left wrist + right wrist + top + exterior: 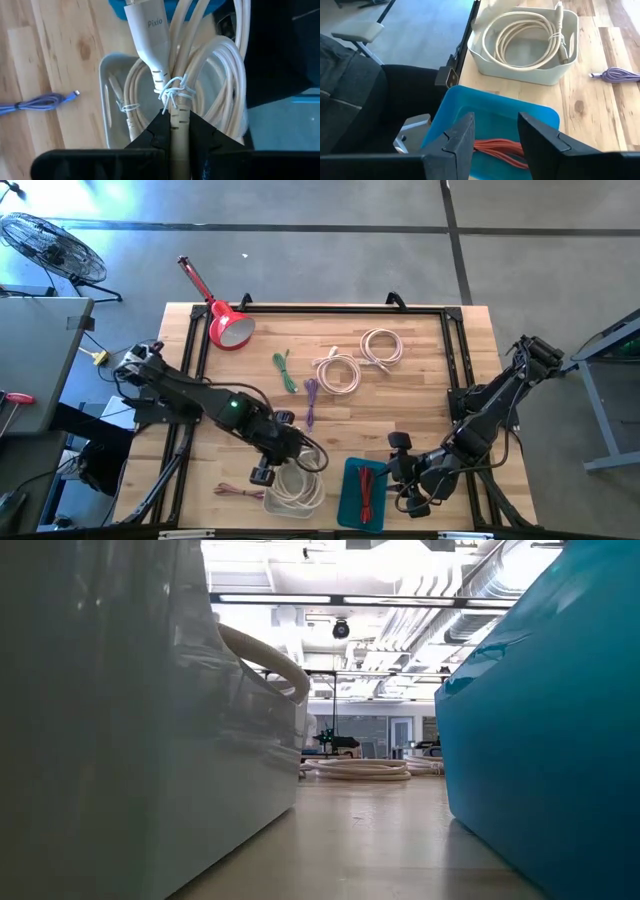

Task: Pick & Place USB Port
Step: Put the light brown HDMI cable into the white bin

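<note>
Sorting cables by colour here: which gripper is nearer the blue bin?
Right. The right gripper hangs open just over the blue bin, above its red cable. The left gripper is off to the side, at the white bin, shut on a white cable.

2 bins point(296, 502) point(347, 502) sit side by side at the table's point(420, 405) near edge, cables point(340, 372) behind.

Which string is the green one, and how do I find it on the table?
Start at the red lamp in the wooden table's far left corner. Just toward the middle from it lies a thin green cable, bundled into a narrow strip. The purple cable beside it has the same shape, and the cream coils nearby are round loops; only this one is green.
</note>
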Motion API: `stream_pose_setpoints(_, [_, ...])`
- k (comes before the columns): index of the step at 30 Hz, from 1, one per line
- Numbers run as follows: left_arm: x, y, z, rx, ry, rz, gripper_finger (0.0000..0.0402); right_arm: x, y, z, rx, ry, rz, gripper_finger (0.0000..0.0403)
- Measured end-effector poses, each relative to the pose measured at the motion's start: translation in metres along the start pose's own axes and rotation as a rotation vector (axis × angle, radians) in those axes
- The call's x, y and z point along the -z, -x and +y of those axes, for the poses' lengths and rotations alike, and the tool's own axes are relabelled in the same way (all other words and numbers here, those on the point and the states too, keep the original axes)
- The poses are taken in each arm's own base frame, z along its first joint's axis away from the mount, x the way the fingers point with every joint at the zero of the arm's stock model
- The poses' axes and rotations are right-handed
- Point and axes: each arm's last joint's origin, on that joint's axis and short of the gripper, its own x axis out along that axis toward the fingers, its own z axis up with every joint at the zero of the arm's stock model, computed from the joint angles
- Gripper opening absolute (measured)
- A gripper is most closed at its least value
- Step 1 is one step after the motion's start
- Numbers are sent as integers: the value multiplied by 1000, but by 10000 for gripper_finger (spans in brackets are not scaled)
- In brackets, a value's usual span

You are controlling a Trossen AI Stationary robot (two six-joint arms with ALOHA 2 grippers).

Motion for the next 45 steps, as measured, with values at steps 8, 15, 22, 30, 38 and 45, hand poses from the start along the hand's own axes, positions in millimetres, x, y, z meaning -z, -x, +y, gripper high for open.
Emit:
stream_pose_setpoints(8, [-3, -51, 11, 102, 48, 173, 27, 2, 0, -1, 10, -17, 17, 142])
stream_pose_setpoints(15, [-4, -78, 29, 141, 52, 253, 25, 5, 1, 1, 19, -11, 24, 142])
stream_pose_setpoints(22, [-4, -88, 52, 118, 83, 302, 27, 7, 3, 5, 16, -1, 22, 142])
stream_pose_setpoints(30, [-7, -94, 67, 135, 83, 285, 25, 12, 6, 11, 23, 11, 18, 142])
stream_pose_setpoints(38, [-7, -93, 66, 145, 86, 282, 25, 16, 10, 17, 46, 17, -2, 142])
stream_pose_setpoints(45, [-9, -94, 67, 109, 39, 256, 59, 19, 13, 20, 59, 9, -14, 142])
